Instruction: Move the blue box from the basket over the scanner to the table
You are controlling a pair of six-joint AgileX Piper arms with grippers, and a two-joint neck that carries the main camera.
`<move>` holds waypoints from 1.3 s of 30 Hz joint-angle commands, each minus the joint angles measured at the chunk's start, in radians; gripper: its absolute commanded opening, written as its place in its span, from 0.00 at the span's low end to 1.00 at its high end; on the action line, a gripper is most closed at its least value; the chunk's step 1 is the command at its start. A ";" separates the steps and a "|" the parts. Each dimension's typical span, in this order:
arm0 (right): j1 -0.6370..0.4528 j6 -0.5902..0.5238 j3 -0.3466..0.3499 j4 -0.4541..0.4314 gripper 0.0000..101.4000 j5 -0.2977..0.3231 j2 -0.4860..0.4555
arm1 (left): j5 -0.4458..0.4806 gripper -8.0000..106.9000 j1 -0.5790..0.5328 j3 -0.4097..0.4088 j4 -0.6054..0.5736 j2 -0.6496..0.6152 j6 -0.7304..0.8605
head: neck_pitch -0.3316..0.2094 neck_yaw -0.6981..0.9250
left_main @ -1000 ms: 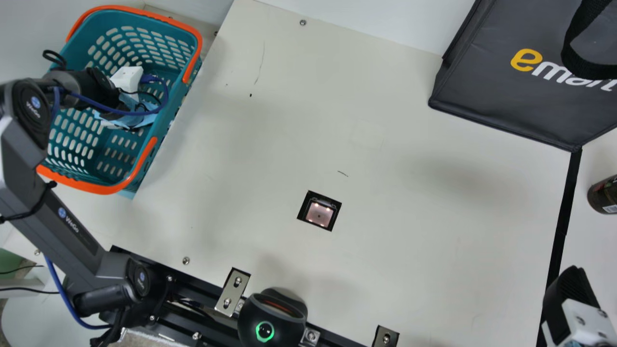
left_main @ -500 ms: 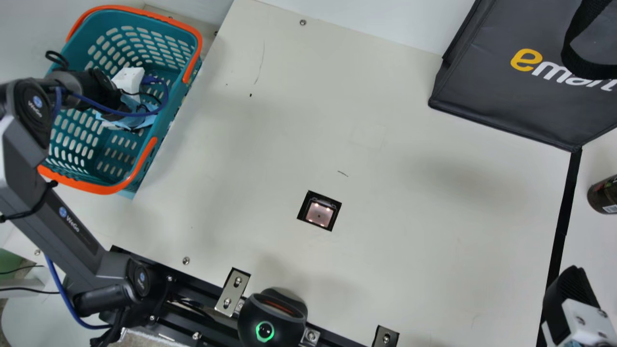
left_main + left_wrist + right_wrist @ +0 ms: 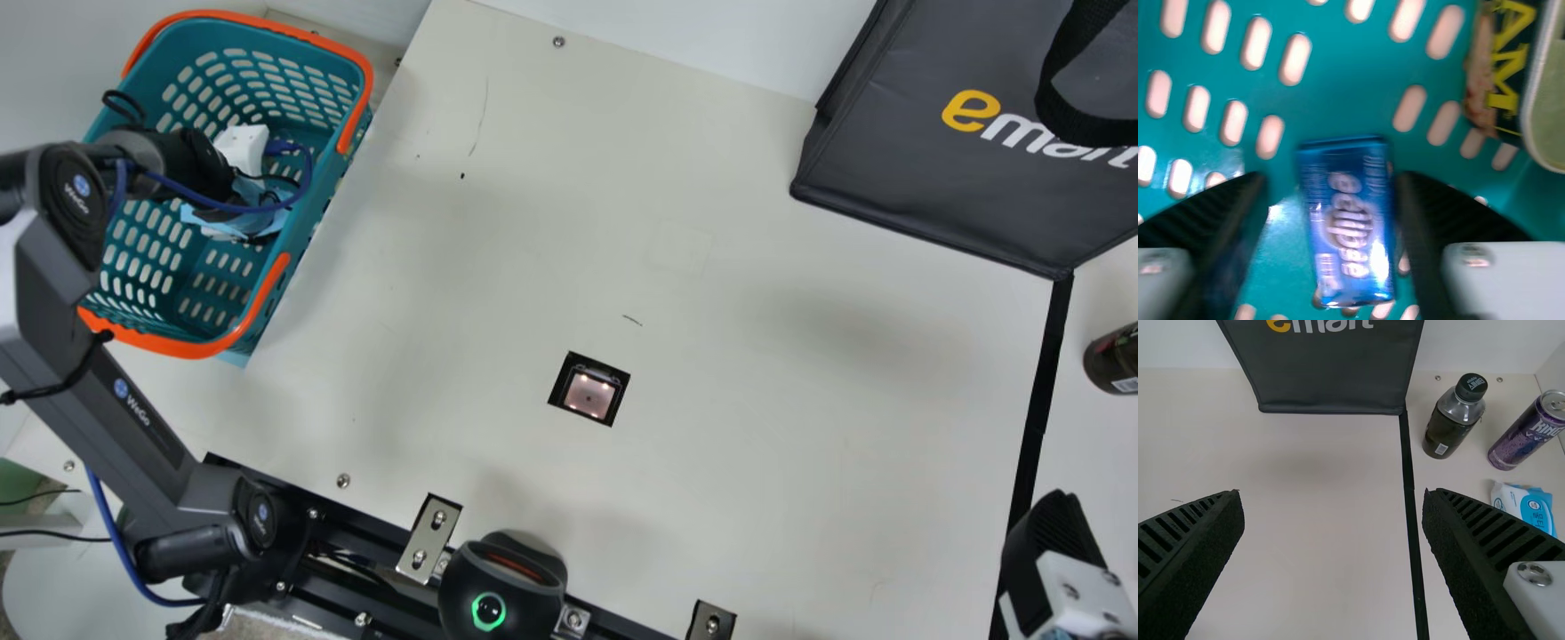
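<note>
In the basket [image 3: 191,40] at the main view's upper left, the left gripper [image 3: 213,173] stands about half open, the blue box [image 3: 1348,220] showing between its fingers at the left wrist view's lower centre, while the right gripper [image 3: 1053,542], lower right in the main view, is spread wide.

basket [image 3: 332,191], left side of table [image 3: 756,400] — box [image 3: 1348,227] and tin [image 3: 1503,73] inside, apart | scanner [image 3: 589,396], set in table, between basket and strip [image 3: 1038,391] | bag [image 3: 925,196], behind scanner, rightward | right of strip — bottle [image 3: 1116,360], can [image 3: 1528,433], packet [image 3: 1525,507]
</note>
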 commanded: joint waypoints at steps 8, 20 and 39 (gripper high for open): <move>0.000 0.000 0.000 0.000 0.94 -0.002 0.000 | 0.006 0.00 -0.001 0.003 -0.017 0.000 -0.008 | -0.030 0.002; 0.000 0.000 0.000 0.000 0.94 -0.002 0.000 | 0.037 0.00 0.009 0.010 -0.031 -0.078 -0.072 | -0.030 0.002; 0.000 0.000 0.000 0.000 0.94 -0.002 0.000 | 0.164 0.00 0.025 0.015 -0.029 -0.379 -0.261 | -0.030 0.002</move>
